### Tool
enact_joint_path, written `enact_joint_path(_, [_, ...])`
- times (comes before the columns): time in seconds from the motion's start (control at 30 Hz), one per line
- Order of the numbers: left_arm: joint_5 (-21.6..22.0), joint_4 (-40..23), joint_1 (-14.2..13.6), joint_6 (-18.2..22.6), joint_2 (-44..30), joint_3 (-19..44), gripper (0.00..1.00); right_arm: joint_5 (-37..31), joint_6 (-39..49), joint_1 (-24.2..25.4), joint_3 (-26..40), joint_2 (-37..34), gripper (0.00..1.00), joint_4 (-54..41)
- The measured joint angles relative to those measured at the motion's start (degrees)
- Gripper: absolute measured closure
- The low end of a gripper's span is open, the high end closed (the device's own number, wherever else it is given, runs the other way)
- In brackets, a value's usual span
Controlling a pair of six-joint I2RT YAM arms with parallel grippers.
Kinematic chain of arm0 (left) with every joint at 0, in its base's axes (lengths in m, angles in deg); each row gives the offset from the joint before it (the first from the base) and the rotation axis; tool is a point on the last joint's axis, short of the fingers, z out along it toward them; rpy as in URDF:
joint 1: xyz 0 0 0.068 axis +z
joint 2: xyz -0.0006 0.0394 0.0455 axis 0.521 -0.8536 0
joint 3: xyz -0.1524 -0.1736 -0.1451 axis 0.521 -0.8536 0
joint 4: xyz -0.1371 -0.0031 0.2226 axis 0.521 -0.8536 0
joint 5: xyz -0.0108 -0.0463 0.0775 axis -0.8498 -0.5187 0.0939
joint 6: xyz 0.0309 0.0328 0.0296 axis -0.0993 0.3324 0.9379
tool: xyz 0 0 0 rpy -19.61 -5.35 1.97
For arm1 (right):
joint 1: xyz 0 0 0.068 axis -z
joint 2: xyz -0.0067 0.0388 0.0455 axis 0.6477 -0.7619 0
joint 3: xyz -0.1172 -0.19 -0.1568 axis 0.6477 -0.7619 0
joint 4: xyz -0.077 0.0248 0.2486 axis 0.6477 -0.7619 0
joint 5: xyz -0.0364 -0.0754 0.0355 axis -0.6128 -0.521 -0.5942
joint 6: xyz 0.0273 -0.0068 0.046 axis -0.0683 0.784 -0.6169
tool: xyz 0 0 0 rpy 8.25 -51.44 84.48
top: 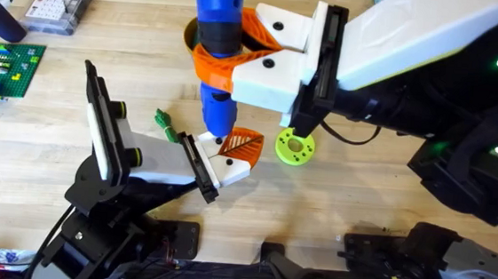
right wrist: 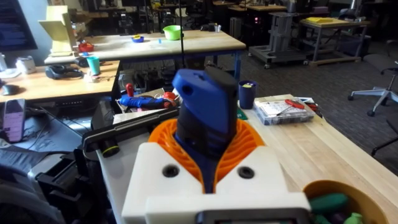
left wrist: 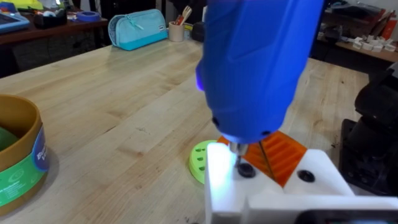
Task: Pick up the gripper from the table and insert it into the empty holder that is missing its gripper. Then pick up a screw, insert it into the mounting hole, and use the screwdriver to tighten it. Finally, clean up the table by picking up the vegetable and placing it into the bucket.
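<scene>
table (top: 70,152) of light wooden planks bears all. right gripper (top: 228,62), white with orange ribbed pads, clamps the thick bright-blue cylindrical screwdriver (top: 217,57) upright, tip on the small white-based, orange-tipped gripper (top: 235,149) seated in the white boxy holder (top: 154,159). left gripper's state: shut.

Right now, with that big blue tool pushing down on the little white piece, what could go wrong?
The screwdriver, gripped by the right gripper, has its tip on a screw in the gripper on the holder. If the tip slips, it could skid off the screw and gouge the orange tip. Pressing hard may push the holder aside. The green disc and the vegetable lie close by and could get knocked.
</scene>
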Motion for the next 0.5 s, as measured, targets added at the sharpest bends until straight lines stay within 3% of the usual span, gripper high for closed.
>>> enact_joint_path(0.5, [0.0,-0.3,0.0,-0.2,0.0,0.0,0.991,-0.4,5.6,2.5,-0.1,0.2,0.960,-1.8])
